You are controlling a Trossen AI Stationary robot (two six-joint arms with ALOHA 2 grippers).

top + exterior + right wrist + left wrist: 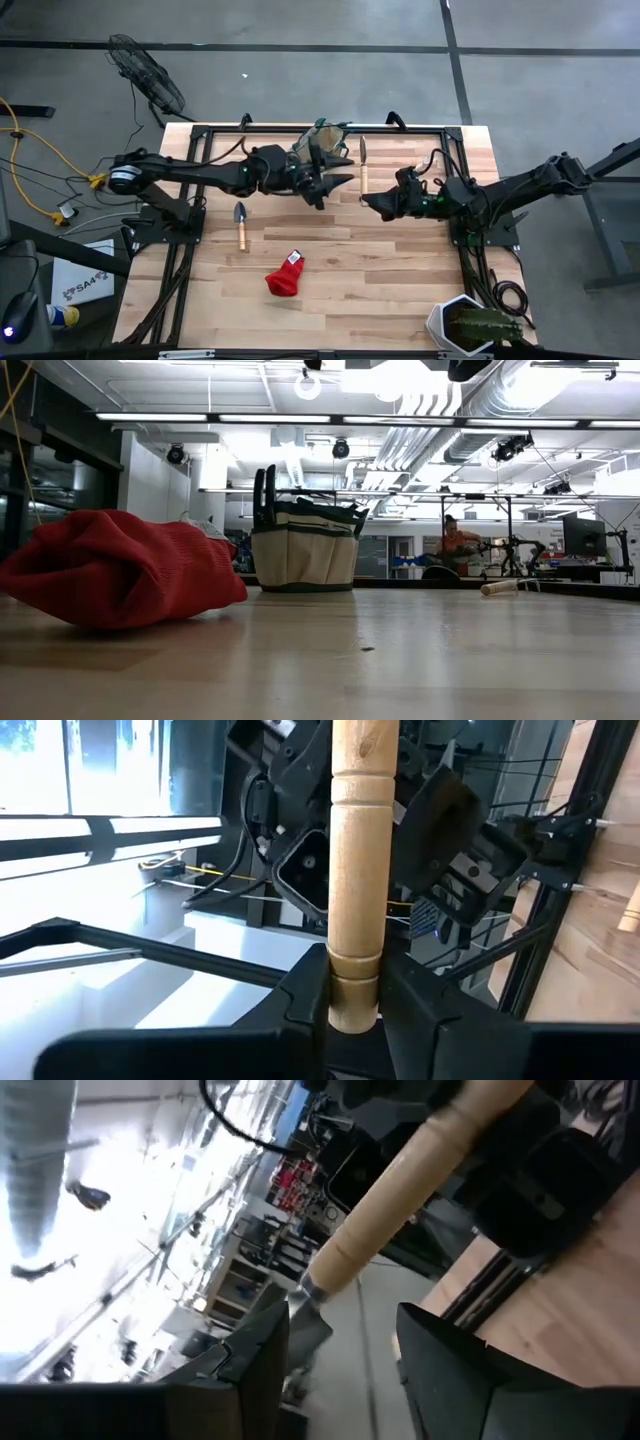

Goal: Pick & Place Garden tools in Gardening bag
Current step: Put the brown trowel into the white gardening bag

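Bench [400,270]: I see it bare wood across the middle, with both arms reaching in toward its far centre.
Gardening bag [322,135]: upright at the far edge of the bench, just behind the left gripper.
Plant pot [468,326]: near right corner, well apart from everything else.
Left gripper [330,185]: just in front of the bag; its jaws stand apart, and I can't tell whether the held tool's metal neck touches a finger [255,1370].
Right gripper [355,1010]: right of centre, jaws clamped on the butt of a wooden-handled tool [358,870] that points toward the far edge of the bench.
Red fabric [285,275]: crumpled on the bench, near centre.
Trowel [240,225]: flat, left of centre.
Second wooden-handled tool [364,170]: flat, just right of the bag.
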